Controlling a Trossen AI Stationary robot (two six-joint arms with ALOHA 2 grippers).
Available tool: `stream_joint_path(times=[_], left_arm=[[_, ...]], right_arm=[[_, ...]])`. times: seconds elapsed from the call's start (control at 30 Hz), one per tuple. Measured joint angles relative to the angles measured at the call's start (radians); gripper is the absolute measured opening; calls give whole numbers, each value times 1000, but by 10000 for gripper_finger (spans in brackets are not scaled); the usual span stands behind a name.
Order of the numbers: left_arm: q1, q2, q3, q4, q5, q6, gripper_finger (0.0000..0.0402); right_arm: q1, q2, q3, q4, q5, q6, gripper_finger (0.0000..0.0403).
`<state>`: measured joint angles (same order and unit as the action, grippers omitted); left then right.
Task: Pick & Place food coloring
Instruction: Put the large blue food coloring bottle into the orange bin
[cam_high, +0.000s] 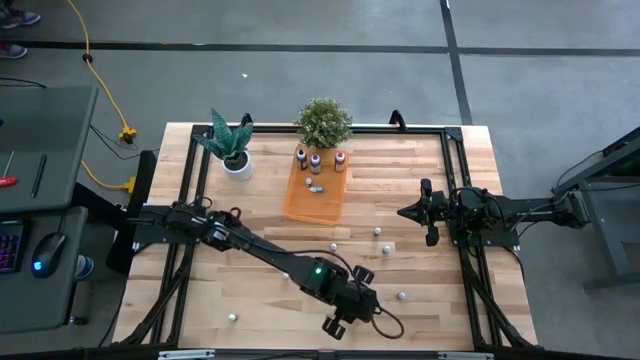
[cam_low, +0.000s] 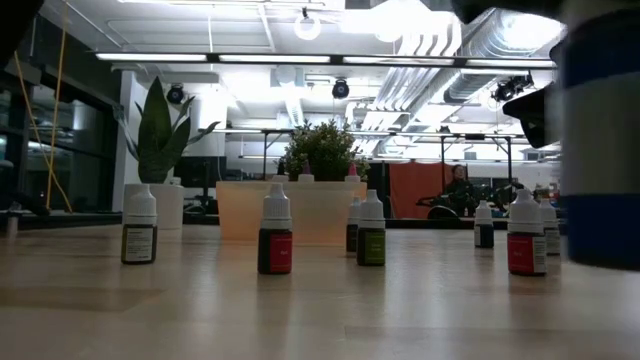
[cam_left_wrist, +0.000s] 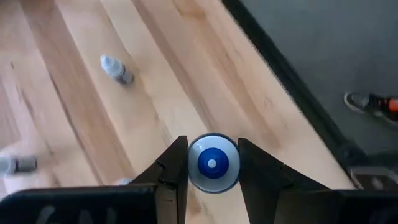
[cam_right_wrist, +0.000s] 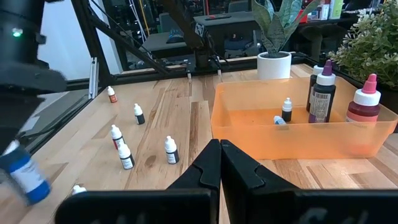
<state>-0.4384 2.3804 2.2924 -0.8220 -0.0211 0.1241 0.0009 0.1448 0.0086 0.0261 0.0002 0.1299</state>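
Note:
Small white-capped food coloring bottles stand scattered on the wooden table (cam_high: 260, 300), e.g. (cam_high: 333, 247), (cam_high: 401, 295), (cam_right_wrist: 170, 150), (cam_low: 275, 228). My left gripper (cam_high: 340, 322) is near the table's near edge, shut on a blue-bodied bottle (cam_left_wrist: 212, 163), which also shows as the tilted blue bottle (cam_right_wrist: 25, 171) and, large and close, as the blue bottle (cam_low: 600, 130). My right gripper (cam_right_wrist: 221, 158) is shut on nothing and waits at the table's right side (cam_high: 405, 212), right of the orange tray (cam_high: 315, 190). A few bottles are inside the tray (cam_right_wrist: 286, 109). My left gripper pinches the blue bottle between its two fingers (cam_left_wrist: 171, 171), one on each side of its round body (cam_left_wrist: 194, 163). The wrist view shows the bottle end-on, as a white ring with a blue centre. It comes from above, and the bottle is tilted with its blue body (cam_right_wrist: 28, 177) below the fingers.
Two potted plants (cam_high: 232, 150), (cam_high: 324, 122) stand at the far edge behind the tray. Taller dark and red bottles (cam_right_wrist: 322, 93), (cam_right_wrist: 364, 102) stand in the tray's far end. A black frame rims the table (cam_high: 450, 130). One bottle stands alone near the near-left corner (cam_high: 232, 317).

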Motion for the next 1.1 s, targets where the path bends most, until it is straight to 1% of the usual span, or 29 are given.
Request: stream_joint_path(times=[0.23, 0.6, 0.8, 0.93, 1.1], left_arm=[[6, -48, 0, -21, 10, 1, 94], [43, -138, 0, -161, 2, 3, 94], [65, -193, 0, -231, -41, 33, 93], [81, -233, 0, -279, -45, 51, 93], [103, -282, 2, -363, -81, 62, 93]], right_arm=[[0, 0, 0, 0, 0, 0, 0], [0, -1, 0, 0, 0, 0, 0], [0, 6, 0, 0, 0, 0, 0], [0, 6, 0, 1, 0, 0, 0], [0, 6, 0, 0, 0, 0, 0]])
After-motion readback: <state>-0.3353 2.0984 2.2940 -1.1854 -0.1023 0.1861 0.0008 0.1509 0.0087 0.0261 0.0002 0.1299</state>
